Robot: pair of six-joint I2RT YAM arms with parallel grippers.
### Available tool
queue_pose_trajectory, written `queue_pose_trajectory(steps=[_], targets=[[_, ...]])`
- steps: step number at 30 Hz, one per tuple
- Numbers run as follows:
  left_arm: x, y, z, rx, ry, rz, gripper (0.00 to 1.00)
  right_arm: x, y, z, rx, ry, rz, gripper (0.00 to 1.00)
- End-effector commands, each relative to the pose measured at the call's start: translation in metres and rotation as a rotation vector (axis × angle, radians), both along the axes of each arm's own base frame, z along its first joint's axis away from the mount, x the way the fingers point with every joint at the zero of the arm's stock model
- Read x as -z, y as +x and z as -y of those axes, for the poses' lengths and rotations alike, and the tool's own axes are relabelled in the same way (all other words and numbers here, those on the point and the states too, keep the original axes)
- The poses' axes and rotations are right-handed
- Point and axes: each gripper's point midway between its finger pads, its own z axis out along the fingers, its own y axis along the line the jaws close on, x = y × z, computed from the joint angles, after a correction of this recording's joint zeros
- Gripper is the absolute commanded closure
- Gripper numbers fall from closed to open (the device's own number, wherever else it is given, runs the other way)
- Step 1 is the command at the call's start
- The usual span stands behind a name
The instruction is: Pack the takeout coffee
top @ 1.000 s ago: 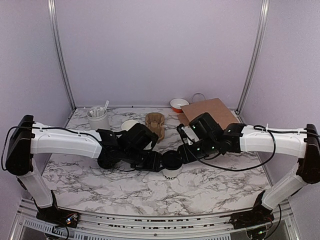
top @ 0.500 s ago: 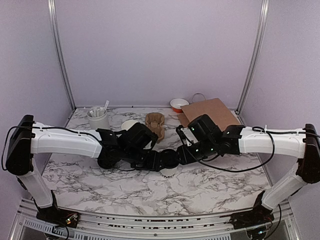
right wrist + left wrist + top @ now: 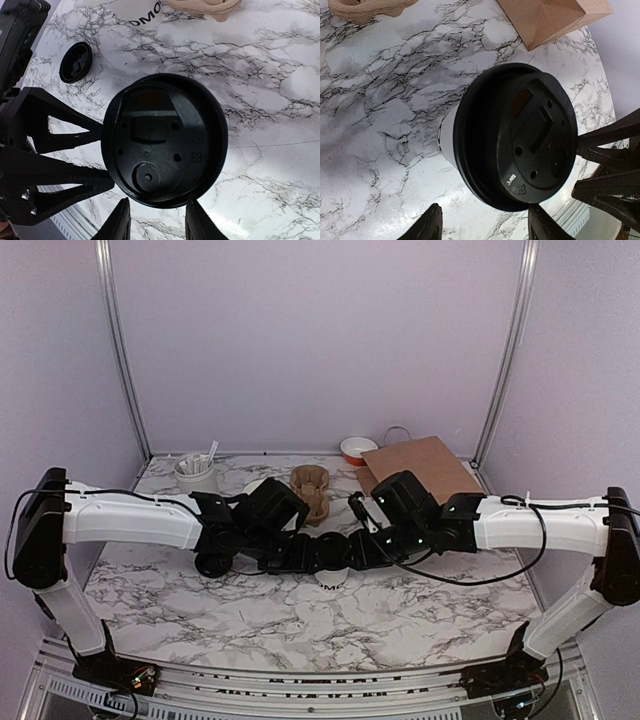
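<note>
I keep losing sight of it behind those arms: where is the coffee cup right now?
Seen from above, the cup is at mid-table, just in front of the brown tray, with the paper bag further back to its right.

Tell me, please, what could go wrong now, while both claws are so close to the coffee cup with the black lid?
The left claw and right claw stand at the takeout coffee from opposite sides, so they may collide or tip it.
A squeeze near the rim could dent the paper wall and pop the black lid off.
A loose lid lies beside the left claw and might be swept away.
</note>
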Motion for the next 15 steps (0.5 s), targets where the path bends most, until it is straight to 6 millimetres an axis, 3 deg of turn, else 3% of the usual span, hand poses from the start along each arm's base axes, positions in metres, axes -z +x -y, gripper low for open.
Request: queue_pose_trajectory(steps=[1,9,15], targets=[[-0.012,-0.003,-0.004,0.015,-0.022,0.007,0.41,-0.008,0.004,-0.006,0.015,0.013,0.017,0.64],[-0.022,-0.006,-0.011,0.020,-0.038,0.021,0.41,-0.023,0.014,0.001,0.020,-0.026,0.109,0.59],[-0.031,0.008,-0.019,-0.046,-0.052,0.037,0.41,-0.031,0.027,0.001,-0.025,-0.014,0.134,0.53]])
